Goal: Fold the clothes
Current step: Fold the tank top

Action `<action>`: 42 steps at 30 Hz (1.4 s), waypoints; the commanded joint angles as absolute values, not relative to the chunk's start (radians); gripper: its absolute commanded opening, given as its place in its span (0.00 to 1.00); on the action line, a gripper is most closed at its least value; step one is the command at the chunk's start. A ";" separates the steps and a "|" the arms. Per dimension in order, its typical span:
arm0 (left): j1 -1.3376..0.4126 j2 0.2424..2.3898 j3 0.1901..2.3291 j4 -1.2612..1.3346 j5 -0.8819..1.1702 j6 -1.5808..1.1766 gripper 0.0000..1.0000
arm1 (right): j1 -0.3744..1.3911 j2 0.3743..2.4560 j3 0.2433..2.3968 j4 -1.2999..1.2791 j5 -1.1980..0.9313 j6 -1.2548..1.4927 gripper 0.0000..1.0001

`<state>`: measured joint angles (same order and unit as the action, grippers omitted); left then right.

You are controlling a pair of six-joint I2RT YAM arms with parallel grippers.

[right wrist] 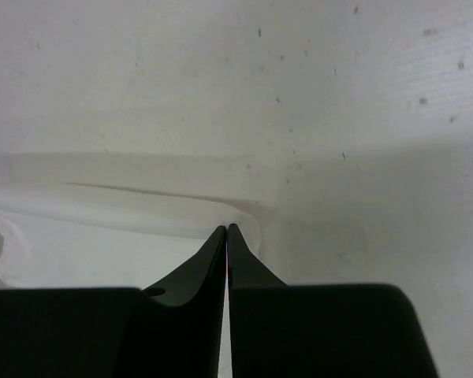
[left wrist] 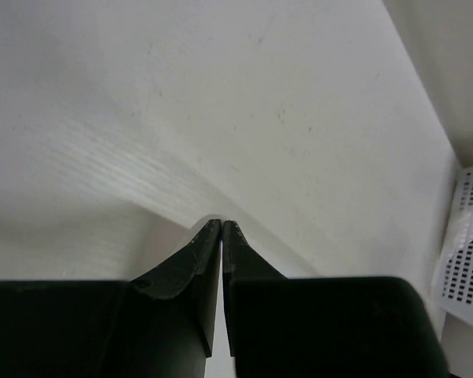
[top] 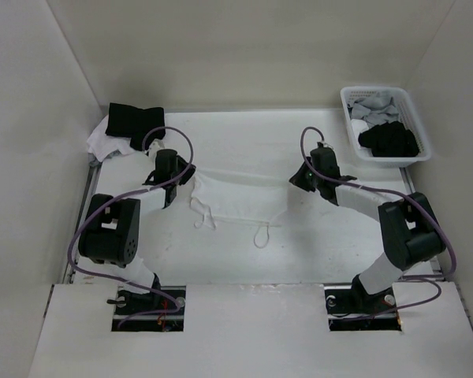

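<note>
Holding white garment (top: 236, 201) taut | left arm (top: 110, 228) bent, jaws clamped on it | right arm (top: 406, 228) bent, jaws clamped too

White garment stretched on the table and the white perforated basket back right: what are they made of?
Thin white garment: looks like a light woven fabric with a matte finish. It creases softly and lies limp and flat. The fibre cannot be told from here.
White perforated basket: probably moulded plastic, smooth with a slight sheen. It has a regular grid of holes and stiff straight walls with a rim.
</note>
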<state>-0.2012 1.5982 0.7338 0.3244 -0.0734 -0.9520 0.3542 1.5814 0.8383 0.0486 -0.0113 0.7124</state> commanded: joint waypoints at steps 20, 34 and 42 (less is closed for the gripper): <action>-0.156 1.228 0.379 0.548 0.004 -0.996 0.05 | 0.513 1.250 0.563 0.206 0.084 0.749 0.07; -0.045 0.850 0.121 0.367 0.127 -0.985 0.06 | 0.795 1.178 0.391 0.088 0.227 0.934 0.07; 0.042 0.717 0.035 0.192 0.150 -0.983 0.24 | 0.866 1.149 0.385 0.012 0.232 0.983 0.26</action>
<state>0.0109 0.7704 0.0582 0.2504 0.1219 -0.9913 0.8413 1.1923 0.3779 0.0429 0.2028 0.9504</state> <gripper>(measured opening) 0.221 0.239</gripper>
